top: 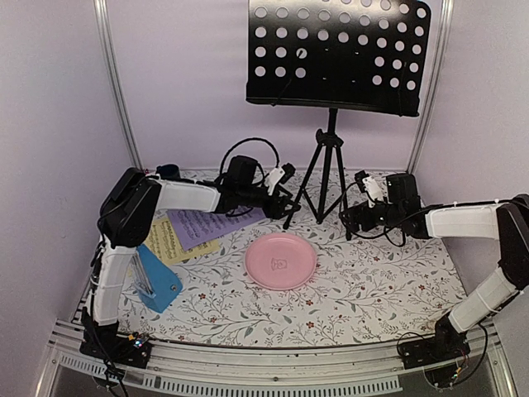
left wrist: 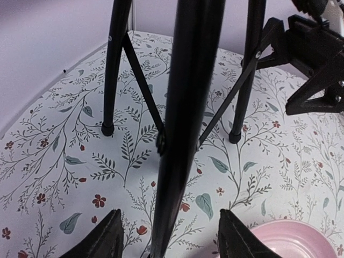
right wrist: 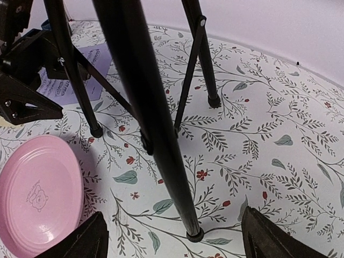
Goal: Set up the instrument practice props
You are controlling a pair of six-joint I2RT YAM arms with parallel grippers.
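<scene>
Fingers [left wrist: 105, 239] of the left gripper [left wrist: 172, 244] showed from its own wrist, spread around a leg of the music stand [left wrist: 185, 107] with a gap on each side. The right gripper [right wrist: 177, 239] straddled another leg, jaws wide and holding nothing. Only the top view caught the blue metronome [top: 157, 285] nearest, beside the left arm, and the yellow sheet [top: 168, 242] overlapped by the lilac sheet [top: 202, 225]. The pink plate [top: 281, 260] lay before the upright stand, with a dark cup [top: 169, 171] half hidden at the back.
</scene>
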